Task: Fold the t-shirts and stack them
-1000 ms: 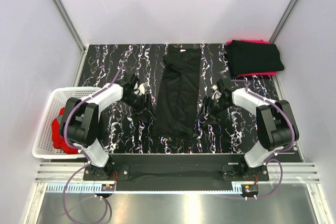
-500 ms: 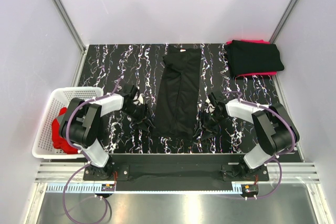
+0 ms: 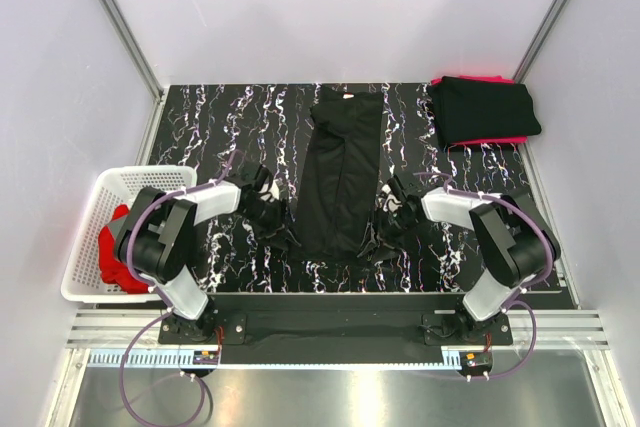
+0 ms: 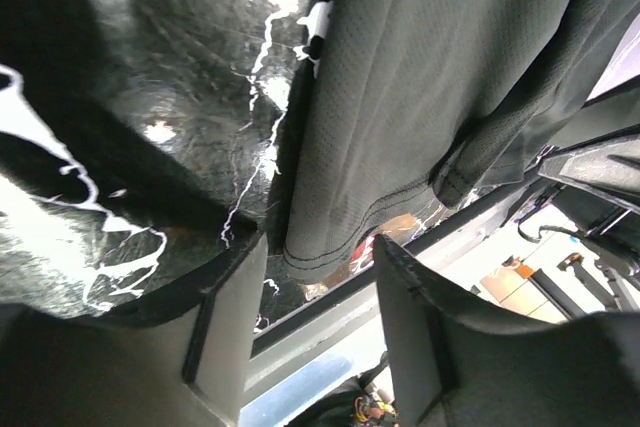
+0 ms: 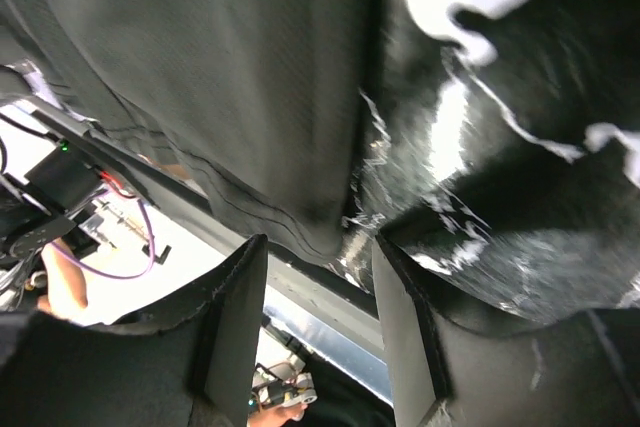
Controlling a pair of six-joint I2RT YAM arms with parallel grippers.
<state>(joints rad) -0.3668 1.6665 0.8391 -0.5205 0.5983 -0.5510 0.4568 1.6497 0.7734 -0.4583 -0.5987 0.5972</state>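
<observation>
A black t-shirt point(image 3: 340, 172), folded into a long narrow strip, lies flat mid-table, collar at the far end. My left gripper point(image 3: 283, 234) is low at its near-left hem corner, and my right gripper point(image 3: 378, 239) is at its near-right corner. In the left wrist view the hem corner point(image 4: 330, 232) lies just ahead of the open left gripper point(image 4: 320, 257), not between the fingers point(image 4: 235, 317). In the right wrist view the stitched hem point(image 5: 290, 212) lies just beyond the open right gripper point(image 5: 320, 252). A folded stack of t-shirts point(image 3: 483, 110), black over red, sits at the back right.
A white slatted basket point(image 3: 85, 209) stands off the table's left edge with a red shirt point(image 3: 110, 259) in it. The table's near edge and its metal rail point(image 3: 340, 302) run just behind both grippers. The marbled black tabletop point(image 3: 230, 127) shows bare on both sides of the shirt.
Both grippers have come down and inward to the shirt's near hem corners. Their jaws have narrowed a little. The shirt has not moved.
</observation>
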